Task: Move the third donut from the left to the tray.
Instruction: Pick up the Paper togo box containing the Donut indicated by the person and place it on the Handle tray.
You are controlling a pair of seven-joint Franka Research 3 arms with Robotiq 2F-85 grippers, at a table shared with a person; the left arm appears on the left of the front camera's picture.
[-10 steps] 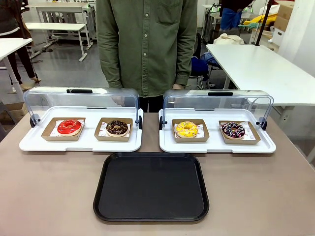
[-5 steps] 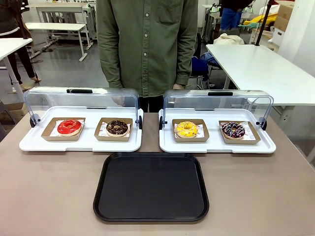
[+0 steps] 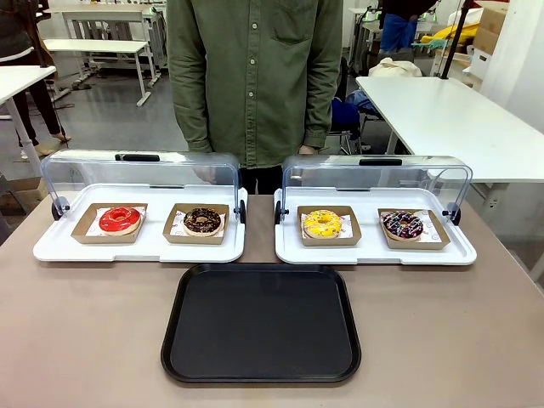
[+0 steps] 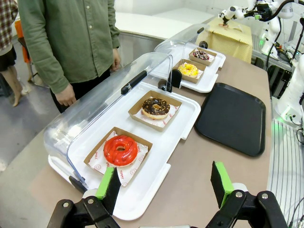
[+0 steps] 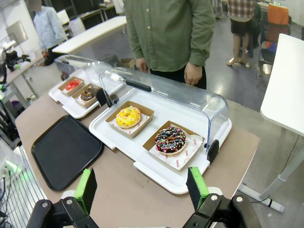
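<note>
Both hands released over the counter (image 3: 85, 340), the third donut (image 3: 323, 223) seated in its white tray (image 3: 374, 252).

The left hand (image 4: 165, 176) is held spread wide, with nothing caught between its green pads; the red-iced donut (image 4: 120, 149) is seen just ahead of it, the chocolate donut (image 4: 155, 107) beyond, and the third donut well ahead in the farther white tray. The right hand (image 5: 141, 183) is likewise spread and empty. Ahead of it and slightly to its left, the third donut is set in a brown cardboard holder (image 5: 144, 124) under a raised clear lid (image 5: 180, 97), beside a dark sprinkled donut (image 5: 170, 139). The black tray (image 3: 263, 323) is seen bare, off to the left of the right hand and ahead to the right of the left hand.
</note>
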